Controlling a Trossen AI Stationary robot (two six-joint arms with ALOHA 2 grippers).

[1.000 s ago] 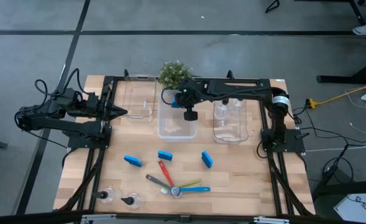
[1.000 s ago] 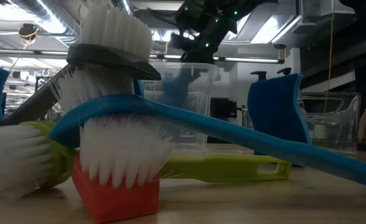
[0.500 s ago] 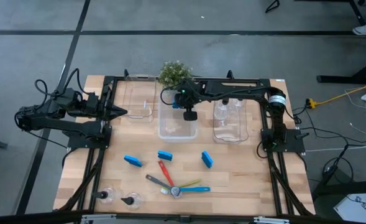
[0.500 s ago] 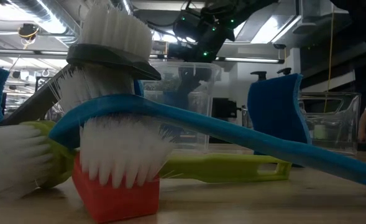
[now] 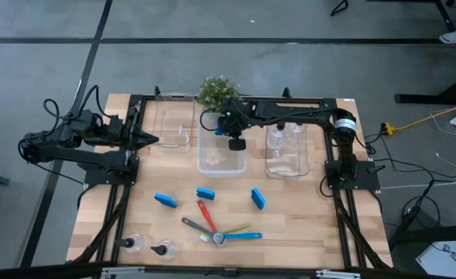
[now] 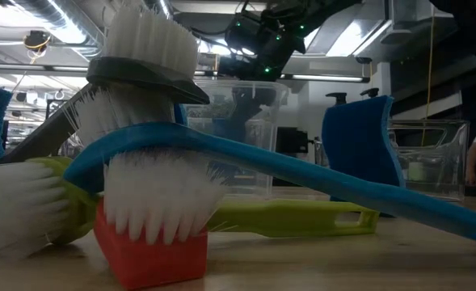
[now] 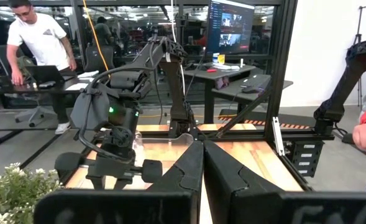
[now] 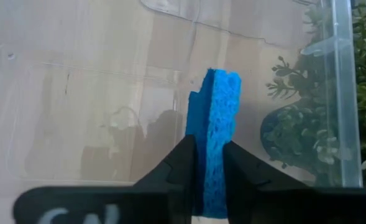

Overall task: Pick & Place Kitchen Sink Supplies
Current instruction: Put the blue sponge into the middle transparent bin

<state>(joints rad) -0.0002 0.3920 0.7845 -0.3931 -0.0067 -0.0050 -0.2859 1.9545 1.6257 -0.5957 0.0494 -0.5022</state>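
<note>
My right gripper [image 5: 236, 144] reaches over the middle clear bin [image 5: 220, 163], shut on a blue sponge [image 8: 217, 106]. Three more blue sponges [image 5: 165, 200] [image 5: 205, 193] [image 5: 258, 198] lie on the table. Nearer the front, the thin brushes [image 5: 216, 229] lie crossed with their heads together. Two clear pump bottles [image 5: 132, 244] [image 5: 162, 249] stand at the near left, and two more [image 5: 276, 139] stand in the right bin. My left gripper [image 7: 201, 163] is shut on nothing and parked level at the table's left. My right gripper pinches the sponge's two broad faces [image 8: 209, 180] between its two fingers [image 8: 179, 168]. It comes slanting down from the table's right. The sponge stands on edge and sticks out past the fingertips toward the bin's floor; I cannot tell whether it touches that floor.
The left clear bin [image 5: 173, 133] and the right bin [image 5: 286, 164] flank the middle one. A green potted plant [image 5: 217, 91] stands just behind them. People show in the room beyond the table [image 7: 36, 37].
</note>
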